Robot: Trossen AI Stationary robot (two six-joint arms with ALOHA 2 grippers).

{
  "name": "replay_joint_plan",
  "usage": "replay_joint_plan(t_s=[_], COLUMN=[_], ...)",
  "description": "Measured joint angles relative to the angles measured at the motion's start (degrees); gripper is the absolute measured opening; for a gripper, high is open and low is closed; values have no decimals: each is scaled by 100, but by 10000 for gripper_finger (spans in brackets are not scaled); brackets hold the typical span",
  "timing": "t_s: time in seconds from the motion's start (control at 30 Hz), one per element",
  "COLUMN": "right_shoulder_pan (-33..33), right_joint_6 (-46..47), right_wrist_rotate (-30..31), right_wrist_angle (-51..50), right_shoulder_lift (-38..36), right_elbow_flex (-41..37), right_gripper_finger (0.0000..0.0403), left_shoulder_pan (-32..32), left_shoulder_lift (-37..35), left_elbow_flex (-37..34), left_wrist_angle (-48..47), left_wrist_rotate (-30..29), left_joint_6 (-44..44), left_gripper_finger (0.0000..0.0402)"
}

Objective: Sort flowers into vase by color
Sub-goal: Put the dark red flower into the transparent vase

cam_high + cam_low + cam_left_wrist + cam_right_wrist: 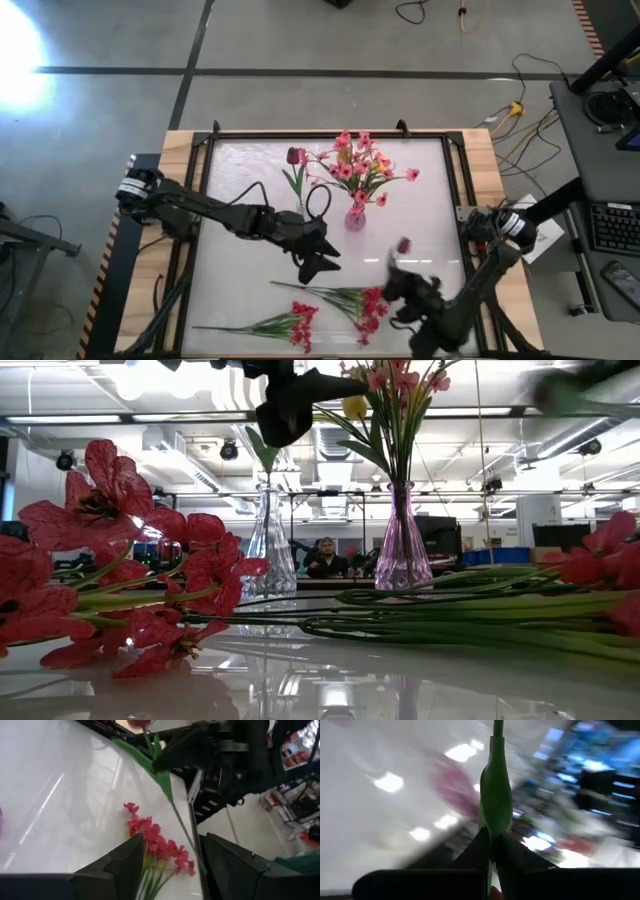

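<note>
A pink vase (355,218) at the table's far middle holds pink flowers (358,165). To its left, a clear vase (268,545) holds one dark-red flower (296,156). Two red sprays (300,325) (365,305) lie flat near the front edge. My right gripper (396,278) is shut on a dark-red flower (403,244) above the near right part of the table. My left gripper (318,262) hovers open in front of the vases with nothing between its fingers (125,865). It also shows dark at the top of the low view (290,400). My right gripper pinches the dark-red flower's green stem between its two fingers, at a leaf (493,837). The stem runs on past the fingertips to the blossom (140,722). Its lower part (187,835) hangs slanting below the hold, and the flower is clear of the table.
The glossy white tabletop has a black frame (452,190) and wooden side strips (180,160). The red sprays' long stems (480,615) stretch across the near part. A person (325,558) sits in the room beyond the table.
</note>
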Motion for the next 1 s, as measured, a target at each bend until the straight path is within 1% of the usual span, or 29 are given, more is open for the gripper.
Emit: replay_joint_plan(t_s=[0.07,0.13,0.23,0.33,0.47,0.57,0.7,0.8,0.87,1.0], right_shoulder_pan=[-217,-440,-741,-966,-1068,-1089,-1091,-1118,-1134,-1142], right_joint_6=[-620,-1210,-1677,-2031,-1977,-1957,-2036,-2041,-2055,-2108], right_wrist_rotate=[835,1505,2522,3224,3430,3462,3461,3462,3460,3407], right_wrist_angle=[7,59,75,99,251,304,342,356,370,421], right_shoulder_lift=[-1,-2,-2,-2,-2,-3,-4,-7,-7,-7], right_elbow_flex=[1,1,1,22,140,214,266,319,322,320], right_gripper_finger=[12,12,12,12,12,12,12,12,12,12], left_shoulder_pan=[15,15,28,64,154,241,347,425,450,483], left_shoulder_lift=[0,0,0,0,0,22,173,436,660,1017], left_elbow_flex=[0,-2,0,0,2,2,2,10,106,442], left_wrist_angle=[57,211,499,668,589,635,807,1288,1680,1883], left_wrist_rotate=[90,123,118,90,-97,-184,-144,412,674,1145], left_joint_6=[-109,-168,-275,-449,-598,-602,-694,-913,-1089,-1107], left_gripper_finger=[201,201,201,201,201,201,201,201,201,201])
